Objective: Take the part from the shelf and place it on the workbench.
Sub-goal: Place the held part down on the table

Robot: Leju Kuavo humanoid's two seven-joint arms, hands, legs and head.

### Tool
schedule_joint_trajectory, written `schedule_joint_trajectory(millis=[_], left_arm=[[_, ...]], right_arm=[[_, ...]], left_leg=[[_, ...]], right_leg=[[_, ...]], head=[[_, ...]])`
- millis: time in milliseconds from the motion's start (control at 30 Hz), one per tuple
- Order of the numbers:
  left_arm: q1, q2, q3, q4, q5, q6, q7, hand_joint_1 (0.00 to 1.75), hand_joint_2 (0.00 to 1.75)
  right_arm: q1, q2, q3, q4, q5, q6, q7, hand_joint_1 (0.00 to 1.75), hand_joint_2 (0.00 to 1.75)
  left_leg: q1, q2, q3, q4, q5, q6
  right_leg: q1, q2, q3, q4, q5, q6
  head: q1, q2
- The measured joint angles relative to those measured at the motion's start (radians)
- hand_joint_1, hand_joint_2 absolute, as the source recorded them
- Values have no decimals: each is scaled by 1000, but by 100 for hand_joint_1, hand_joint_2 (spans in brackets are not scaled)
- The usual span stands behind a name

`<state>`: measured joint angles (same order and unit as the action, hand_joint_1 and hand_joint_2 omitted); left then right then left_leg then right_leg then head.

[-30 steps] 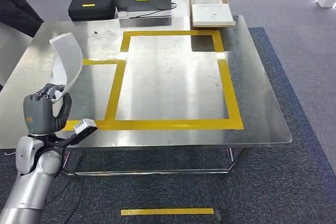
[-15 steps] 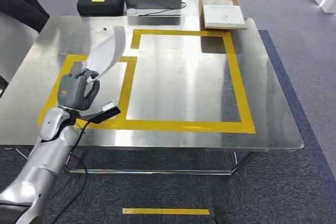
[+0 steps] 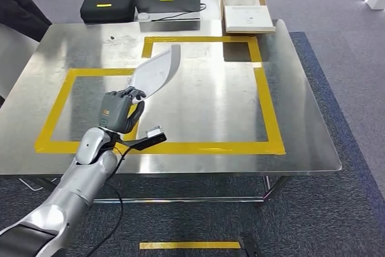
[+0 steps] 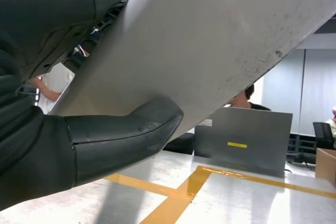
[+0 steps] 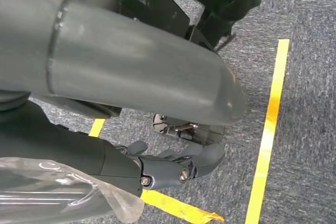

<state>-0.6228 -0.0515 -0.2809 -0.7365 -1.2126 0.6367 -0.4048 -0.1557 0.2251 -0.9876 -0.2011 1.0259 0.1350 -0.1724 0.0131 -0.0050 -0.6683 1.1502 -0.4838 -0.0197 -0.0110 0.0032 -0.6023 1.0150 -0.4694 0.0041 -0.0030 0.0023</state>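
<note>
Over the steel table I've got the left hand up above the yellow tape outline, fingers wrapped round the lower end of the part — it hangs in the air, clear of the surface, tilting up and away from the hand toward the far side. To do this step well I'd bring it down slowly inside the big taped rectangle, level the blade so its long face meets the steel flat, and only then loosen the fingers; let go while it's tilted and I judge it could rock or slide on that slick metal. The right hand hangs low by the carpet, fingers apart, holding nothing. The part itself — a pale grey-white curved panel, broad at the free end and narrowing toward my grip, matte, with small dark specks in the left wrist view, where the thumb presses against its underside.
</note>
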Motion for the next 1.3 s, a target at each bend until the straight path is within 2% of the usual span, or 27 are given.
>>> schedule_joint_trajectory(millis=[33, 67, 167, 233, 267, 333, 367, 400, 433, 500, 533, 567, 600, 667, 733, 767, 833, 867, 900, 933, 967, 1033, 1100, 1167, 1233, 1300], left_arm=[[-1, -5, -4, 3, -2, 3, 3, 175, 175], [0, -10, -8, 5, -3, 5, 4, 175, 175], [2, -18, -18, 14, -17, 9, 22, 175, 175], [-3, -20, -25, 25, -40, 10, 63, 175, 175], [-8, -18, -30, 35, -52, 11, 88, 175, 175], [-14, -3, -35, 65, -71, 14, 124, 175, 175], [-15, 11, -35, 82, -79, 17, 135, 175, 175], [-15, 28, -35, 98, -88, 20, 144, 175, 175], [-15, 47, -34, 112, -96, 24, 152, 175, 175], [-17, 87, -27, 134, -105, 28, 161, 175, 175], [-18, 105, -23, 142, -106, 29, 163, 175, 175], [-20, 121, -18, 149, -106, 30, 163, 175, 175], [-21, 132, -15, 155, -107, 31, 164, 175, 175], [-22, 148, -12, 163, -108, 32, 164, 175, 175], [-24, 159, -11, 167, -110, 32, 164, 175, 175], [-26, 162, -11, 168, -110, 32, 164, 175, 175], [-26, 168, -10, 173, -115, 32, 172, 175, 175], [-25, 173, -9, 176, -119, 32, 180, 175, 175], [-22, 180, -7, 178, -124, 32, 189, 175, 175], [-21, 189, -4, 180, -128, 33, 196, 175, 175], [-20, 201, 2, 181, -132, 34, 201, 175, 175], [-20, 232, 20, 182, -138, 37, 209, 175, 175], [-21, 265, 42, 184, -141, 38, 212, 175, 175], [-19, 295, 65, 188, -140, 39, 204, 175, 175], [-19, 317, 90, 190, -137, 39, 188, 87, 175], [-19, 328, 112, 190, -138, 39, 176, 0, 175]], right_arm=[[0, 0, 0, 1, 0, 0, 0, 0, 0], [-1, 0, 0, 1, 0, 0, 0, 0, 0], [0, 0, 0, 3, -1, 0, 0, 0, 0], [1, 0, 0, 3, 0, 0, 0, 0, 0], [1, 0, 0, 3, 0, 0, 0, 0, 0], [2, 0, 0, 3, 0, 0, 0, 0, 0], [4, 0, 0, 3, 0, 0, -1, 0, 0], [6, 0, -1, 3, -1, 0, -1, 0, 0], [9, 0, -1, 3, -1, 0, -2, 0, 0], [12, 0, -1, 3, -3, -1, -4, 0, 0], [12, 0, -1, 3, -3, -1, -5, 0, 0], [13, 0, -2, 3, -4, -2, -5, 0, 0], [14, 0, -2, 3, -4, -2, -6, 0, 0], [15, 0, -2, 3, -5, -2, -6, 0, 0], [15, 0, -2, 3, -6, -1, -6, 0, 0], [14, 0, -3, 3, -6, -1, -7, 0, 0], [13, 0, -3, 3, -6, -1, -7, 0, 0], [13, 0, -3, 3, -7, -1, -7, 0, 0], [14, 0, -3, 3, -8, -1, -8, 0, 0], [15, 0, -4, 3, -9, -1, -8, 0, 0], [16, 0, -4, 3, -9, 0, -9, 0, 0], [17, 0, -5, 3, -11, 0, -11, 0, 0], [17, 0, -6, 3, -13, 0, -13, 0, 0], [19, 0, -7, 3, -16, -1, -14, 0, 0], [20, 0, -8, 3, -17, -2, -14, 0, 0], [21, 0, -9, 3, -17, -2, -14, 0, 0]], left_leg=[[-1, 0, 23, -57, 20, 3], [-2, 0, 37, -94, 29, 6], [-5, -1, 43, -115, 27, 20], [-3, -1, 46, -119, 30, 33], [-2, -1, 47, -122, 31, 39], [-3, -1, 47, -121, 30, 45], [-4, 0, 47, -121, 29, 46], [-5, 1, 47, -121, 29, 46], [-5, 1, 48, -121, 28, 46], [-6, 0, 49, -121, 25, 43], [-8, -1, 49, -118, 24, 39], [-9, -2, 48, -117, 23, 34], [-11, -3, 46, -117, 23, 29], [-10, -4, 47, -119, 25, 19], [-8, -3, 41, -99, 8, 8], [-6, -3, 30, -70, -10, 3], [-4, -2, -25, 53, -65, -5], [-3, -2, -53, 111, -84, -7], [-2, -2, -71, 147, -89, -9], [-1, -2, -70, 139, -73, -10], [-1, -1, -52, 96, -43, -9], [-2, 2, 7, -33, 17, -5], [-5, 3, 40, -109, 34, 0], [-5, 2, 43, -118, 29, 8], [-2, 2, 46, -123, 31, 19], [1, 3, 48, -126, 33, 30]], right_leg=[[2, 0, -1, 2, -2, 4], [3, -1, -2, 3, -3, 9], [3, -2, -9, 1, -4, 23], [1, -2, -26, 32, -27, 32], [1, -2, -49, 76, -52, 35], [1, -2, -113, 205, -106, 36], [1, -2, -141, 257, -119, 36], [1, -2, -155, 278, -116, 36], [1, -2, -150, 260, -95, 34], [1, -2, -96, 141, -30, 28], [1, -1, -64, 78, -9, 25], [1, -1, -40, 35, 1, 23], [2, -1, -28, 16, 0, 21], [3, -1, -22, 12, -1, 15], [1, -1, -15, 6, 1, 5], [-1, -1, -11, 4, 1, 0], [-1, -2, -6, 4, -2, -8], [-1, -1, -5, 4, -3, -10], [-1, 0, -4, 4, -4, -11], [-1, 1, -3, 4, -4, -11], [-1, 3, -2, 5, -5, -11], [1, 6, -2, 7, -7, -7], [6, 8, -5, 9, -9, 1], [7, 8, -6, 7, -10, 10], [7, 6, -15, 23, -26, 19], [6, 5, -58, 111, -76, 25]], head=[[0, 0], [1, 0], [1, 0], [4, 0], [6, 0], [10, 0], [11, 0], [12, 0], [12, 0], [12, 0], [11, 0], [10, 0], [10, 0], [10, 0], [7, 0], [6, 0], [2, 0], [3, 0], [2, 0], [2, 0], [2, 0], [2, 0], [3, 0], [4, 0], [5, 0], [7, 0]])
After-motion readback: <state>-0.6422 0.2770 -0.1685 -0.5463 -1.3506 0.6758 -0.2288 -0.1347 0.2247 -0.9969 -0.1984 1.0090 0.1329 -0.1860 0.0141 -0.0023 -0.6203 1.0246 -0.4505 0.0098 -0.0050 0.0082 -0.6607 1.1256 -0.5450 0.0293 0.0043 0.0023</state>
